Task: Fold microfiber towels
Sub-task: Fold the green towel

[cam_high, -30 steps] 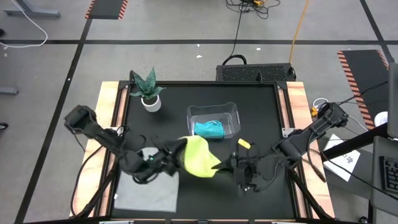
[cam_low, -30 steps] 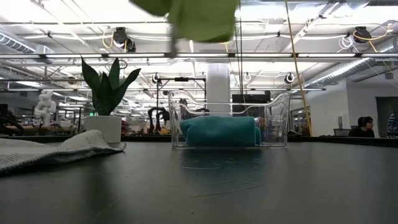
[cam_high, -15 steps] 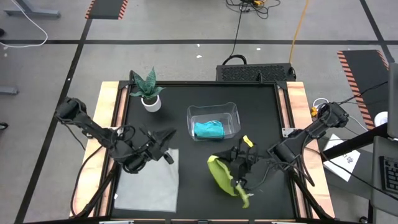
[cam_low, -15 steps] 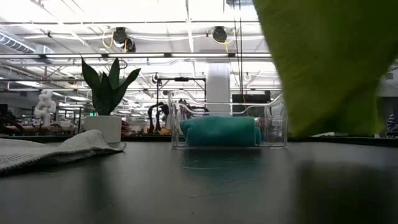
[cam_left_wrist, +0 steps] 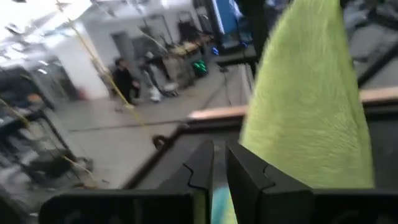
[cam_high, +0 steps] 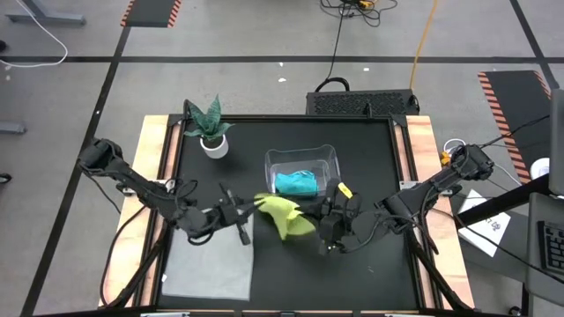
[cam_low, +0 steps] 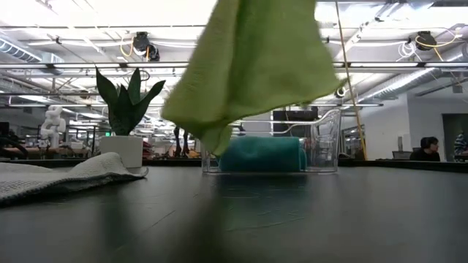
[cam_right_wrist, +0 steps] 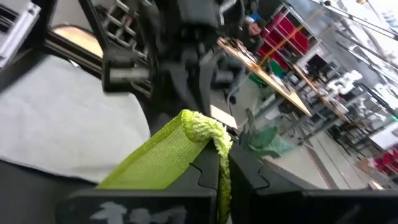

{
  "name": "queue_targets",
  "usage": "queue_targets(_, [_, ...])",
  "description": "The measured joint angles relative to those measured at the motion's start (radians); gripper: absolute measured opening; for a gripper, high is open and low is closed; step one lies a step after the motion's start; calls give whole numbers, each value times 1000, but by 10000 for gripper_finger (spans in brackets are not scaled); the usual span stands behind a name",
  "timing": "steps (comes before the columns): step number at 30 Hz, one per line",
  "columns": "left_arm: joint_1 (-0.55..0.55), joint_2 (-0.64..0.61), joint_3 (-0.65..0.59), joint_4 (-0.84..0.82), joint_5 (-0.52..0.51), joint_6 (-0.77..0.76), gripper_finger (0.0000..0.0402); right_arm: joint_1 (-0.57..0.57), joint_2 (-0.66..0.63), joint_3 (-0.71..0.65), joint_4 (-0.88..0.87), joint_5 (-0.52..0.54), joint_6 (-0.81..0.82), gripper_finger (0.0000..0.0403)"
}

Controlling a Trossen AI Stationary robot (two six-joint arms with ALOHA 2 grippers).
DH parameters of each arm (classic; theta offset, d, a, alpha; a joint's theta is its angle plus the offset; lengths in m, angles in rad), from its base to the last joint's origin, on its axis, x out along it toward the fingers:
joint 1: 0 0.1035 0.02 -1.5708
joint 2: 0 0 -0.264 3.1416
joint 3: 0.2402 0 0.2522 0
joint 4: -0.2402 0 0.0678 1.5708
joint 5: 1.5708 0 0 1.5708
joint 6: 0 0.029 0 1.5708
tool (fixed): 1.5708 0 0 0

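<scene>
Counting three towels: one flat, nubby grey towel point(cam_high: 209, 267) on the dark surface point(cam_high: 370, 150) at left; one fuzzy yellow-green towel point(cam_high: 282, 214) hanging in the air at centre between the left end effector point(cam_high: 249, 210) and right end effector point(cam_high: 328, 220), only the right one clamped on it; one folded teal towel point(cam_high: 295, 182) inside one clear plastic bin point(cam_high: 304, 157).

On my screen the yellow-green towel point(cam_low: 252, 69) is a soft cloth with a fuzzy, matt pile. The grey towel point(cam_high: 210, 264) looks like the same matt cloth, with a fine woven grain. The teal towel point(cam_low: 259, 154) seems plush. The bin point(cam_high: 328, 164) is clear, glossy plastic. The table top point(cam_high: 370, 150) is black and matt, with pale wood borders point(cam_high: 152, 150). The plant pot point(cam_low: 123, 151) is smooth and white.
</scene>
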Motion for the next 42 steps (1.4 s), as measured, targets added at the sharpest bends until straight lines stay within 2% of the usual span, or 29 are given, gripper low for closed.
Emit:
queue_targets(3, [33,0,0,-61,153,-95,55,-17,0,0,16,-43,-6,4])
queue_targets(7, [45,0,0,-68,311,-144,109,-35,11,1,14,-42,-19,4])
queue_targets(14, [46,1,0,-87,330,-210,216,-72,84,1,70,-41,-79,4])
queue_targets(19, [50,1,1,-108,332,-264,242,-92,131,1,79,-40,-129,4])
queue_targets(24, [64,1,1,-105,332,-315,232,-102,181,1,124,-40,-211,4])
queue_targets(30, [105,1,1,-125,320,-341,200,-103,200,1,218,-38,-285,4])
queue_targets(34, [135,1,2,-205,320,-337,160,-82,186,8,229,-19,-325,4])
queue_targets(38, [154,1,2,-280,312,-387,109,-31,169,40,229,96,-382,4])
queue_targets(42, [159,1,2,-299,311,-383,65,15,156,63,228,106,-392,4])
